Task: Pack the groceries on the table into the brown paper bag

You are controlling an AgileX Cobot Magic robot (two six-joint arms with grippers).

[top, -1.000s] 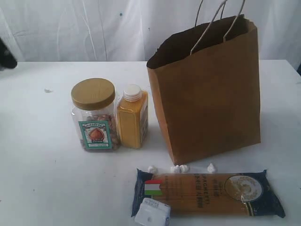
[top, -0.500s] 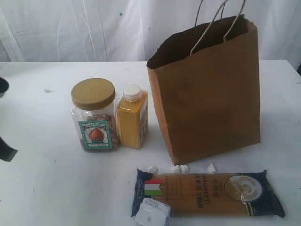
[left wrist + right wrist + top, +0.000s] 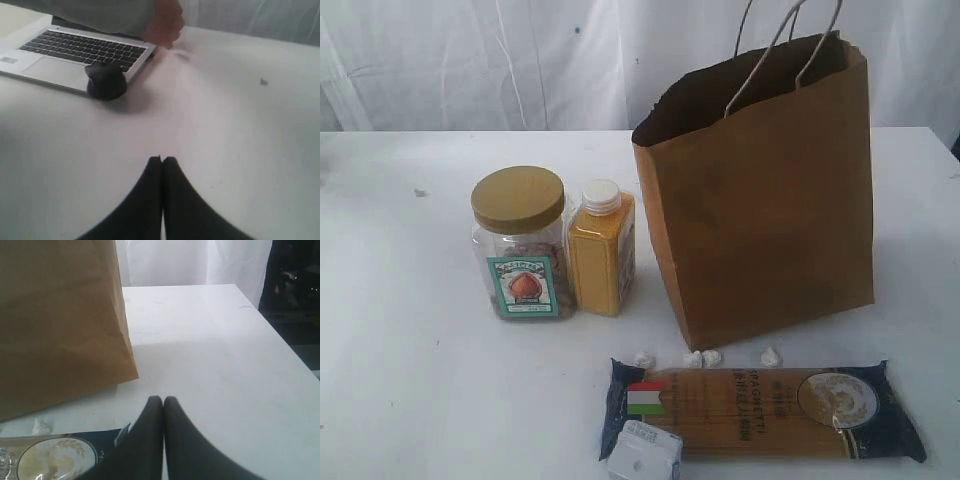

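Observation:
The brown paper bag [image 3: 760, 190] stands open and upright on the white table [image 3: 410, 380]. Left of it are a clear jar [image 3: 521, 243] with a gold lid and teal label, and a yellow bottle [image 3: 601, 248] touching it. A long spaghetti packet [image 3: 770, 410] lies in front of the bag, with a small white box [image 3: 643, 455] at its left end. Neither gripper shows in the exterior view. My left gripper [image 3: 162, 159] is shut and empty over bare table. My right gripper [image 3: 163, 399] is shut and empty above the packet's end [image 3: 50, 457], beside the bag [image 3: 60, 320].
A laptop [image 3: 75, 52] and a black mouse [image 3: 106, 81] lie on the table in the left wrist view, with a blurred hand [image 3: 164, 25] behind them. Small white crumbs [image 3: 705, 357] sit between bag and packet. The table's edge [image 3: 285, 345] runs close by in the right wrist view.
A dark part of the left arm at the exterior view's left edge has dropped lower and then left the view. The groceries and the bag have not moved.

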